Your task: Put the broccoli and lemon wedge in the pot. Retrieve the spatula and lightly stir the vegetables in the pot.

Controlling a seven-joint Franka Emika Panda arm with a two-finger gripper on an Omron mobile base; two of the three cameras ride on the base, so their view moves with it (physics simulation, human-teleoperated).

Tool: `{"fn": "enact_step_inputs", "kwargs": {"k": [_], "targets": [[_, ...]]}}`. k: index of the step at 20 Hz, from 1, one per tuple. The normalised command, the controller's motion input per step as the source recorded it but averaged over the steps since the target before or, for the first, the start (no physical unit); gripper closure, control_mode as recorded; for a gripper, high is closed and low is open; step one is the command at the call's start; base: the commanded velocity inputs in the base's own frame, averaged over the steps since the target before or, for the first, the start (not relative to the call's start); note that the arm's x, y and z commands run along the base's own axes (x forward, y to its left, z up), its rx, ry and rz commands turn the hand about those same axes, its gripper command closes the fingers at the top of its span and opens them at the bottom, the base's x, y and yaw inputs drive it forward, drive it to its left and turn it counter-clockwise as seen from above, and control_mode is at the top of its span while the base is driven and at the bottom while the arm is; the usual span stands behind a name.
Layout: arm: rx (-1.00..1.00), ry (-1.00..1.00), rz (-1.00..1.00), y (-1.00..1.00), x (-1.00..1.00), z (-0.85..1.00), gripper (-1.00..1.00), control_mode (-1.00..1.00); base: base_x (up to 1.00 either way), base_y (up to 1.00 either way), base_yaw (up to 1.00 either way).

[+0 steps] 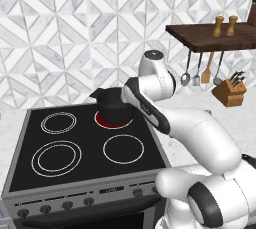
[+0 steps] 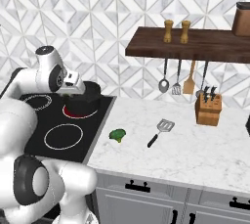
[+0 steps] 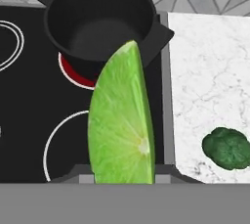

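While the arm hides the gripper in the left base view, the pot [image 1: 114, 105] sits on the glowing burner. Right base view: broccoli [image 2: 117, 135] waits on the counter. Hand view: fingers pinch the lemon wedge [image 3: 122, 120], light and slippery, near the pot.

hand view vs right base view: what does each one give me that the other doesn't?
Hand view alone: the green lemon wedge shut in the claw, seen close, and the pot's empty inside.

Right base view alone: the spatula lying on the counter, the knife block, and the shelf with utensils hanging under it.

Both: the pot on the glowing red burner, and the broccoli on the counter beside the stove.
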Motion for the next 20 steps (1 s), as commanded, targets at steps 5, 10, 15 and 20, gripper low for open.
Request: {"fn": "enact_step_inputs", "kwargs": {"k": [5,10,15,20], "targets": [[0.00,0.00,0.00,0.46,0.86,-0.21,1.00,-1.00,0.00,0.00,0.00],[0.00,0.00,0.00,0.29,0.89,-0.41,1.00,-1.00,0.00,0.00,0.00],[0.00,0.00,0.00,0.12,0.82,-0.51,1.00,-1.00,0.00,0.00,0.00],[-0.02,0.00,0.00,0.02,0.67,-0.35,1.00,-1.00,0.00,0.00,0.00]]}}
